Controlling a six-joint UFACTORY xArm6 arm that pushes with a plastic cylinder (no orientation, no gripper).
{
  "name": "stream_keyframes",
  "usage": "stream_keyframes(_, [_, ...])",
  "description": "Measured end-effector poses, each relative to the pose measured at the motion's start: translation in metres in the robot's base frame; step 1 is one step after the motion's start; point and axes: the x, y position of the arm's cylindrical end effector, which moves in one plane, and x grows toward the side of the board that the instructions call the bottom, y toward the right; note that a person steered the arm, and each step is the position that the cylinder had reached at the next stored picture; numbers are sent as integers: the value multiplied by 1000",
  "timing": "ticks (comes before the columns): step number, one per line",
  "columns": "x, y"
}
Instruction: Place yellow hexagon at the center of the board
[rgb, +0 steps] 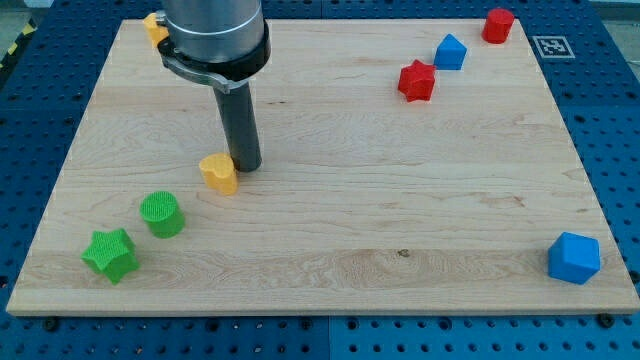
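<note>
The yellow heart lies on the wooden board left of the middle. My tip stands on the board just to the heart's right and slightly toward the view's top, touching it or nearly so. The dark rod rises from there to the grey arm body at the view's top.
A green cylinder and a green star sit at the lower left. A second yellow block is partly hidden behind the arm at the top left. A red star, a small blue block and a red block are at the top right. A blue cube sits at the bottom right.
</note>
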Motion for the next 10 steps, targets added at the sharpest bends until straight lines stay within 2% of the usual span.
stream_keyframes(1, [-15, -1])
stream_keyframes(2, [-52, -24])
stream_keyframes(5, [-182, -184])
stream_keyframes(6, [-234, -201])
stream_keyframes(7, [-268, -172])
stream_keyframes(8, [-243, -119])
stream_keyframes(9, [-216, -90])
stream_keyframes(10, [-203, -96])
